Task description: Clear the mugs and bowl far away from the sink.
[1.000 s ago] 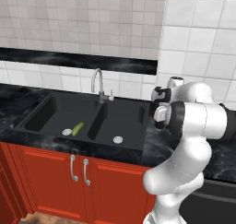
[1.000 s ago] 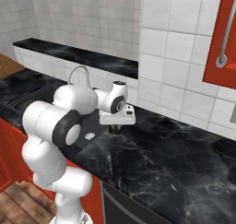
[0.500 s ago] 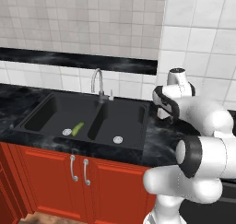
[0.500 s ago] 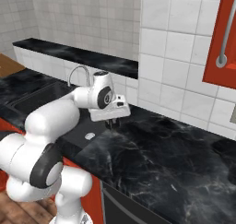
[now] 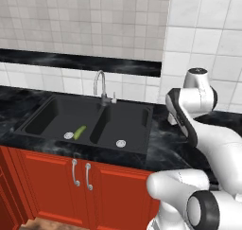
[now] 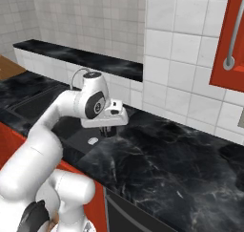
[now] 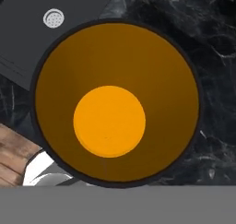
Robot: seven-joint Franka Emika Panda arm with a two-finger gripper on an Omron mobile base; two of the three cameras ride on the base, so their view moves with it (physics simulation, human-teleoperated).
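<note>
The gripper (image 6: 108, 131) hung just above the black marble counter (image 6: 181, 169), beside the right edge of the black double sink (image 5: 85, 122). The hand view looked straight down into a black mug (image 7: 115, 103) with an orange-yellow inside, close under the hand; the jaws seemed clamped on its rim. A small green vegetable (image 5: 79, 132) lay in the left basin.

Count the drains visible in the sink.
2. One drain sits in the left basin of the sink, beside a green vegetable; the other drain is in the right basin, also seen in the hand view. None looks hidden.
</note>
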